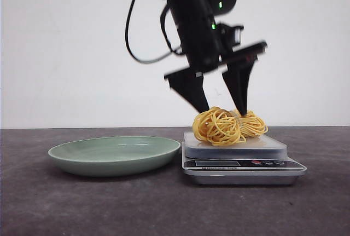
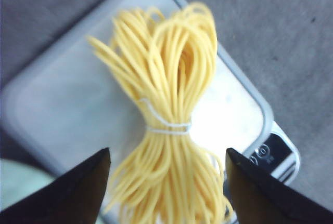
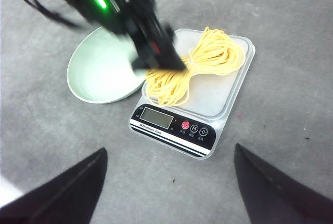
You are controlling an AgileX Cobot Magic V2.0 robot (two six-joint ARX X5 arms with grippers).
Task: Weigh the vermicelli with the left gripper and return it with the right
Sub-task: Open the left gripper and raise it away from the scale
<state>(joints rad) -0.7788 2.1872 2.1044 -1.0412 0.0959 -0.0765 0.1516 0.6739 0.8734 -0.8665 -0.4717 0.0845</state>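
One vermicelli (image 1: 228,125) bundle, lying on scale (image 1: 240,151) platform, plate (image 1: 114,154) at its 9 o'clock. Left gripper (image 1: 221,104): jaws wide, astride the tied middle, gripping nothing. Weighing placement looks done; return by left gripper, spread and empty, outstanding.
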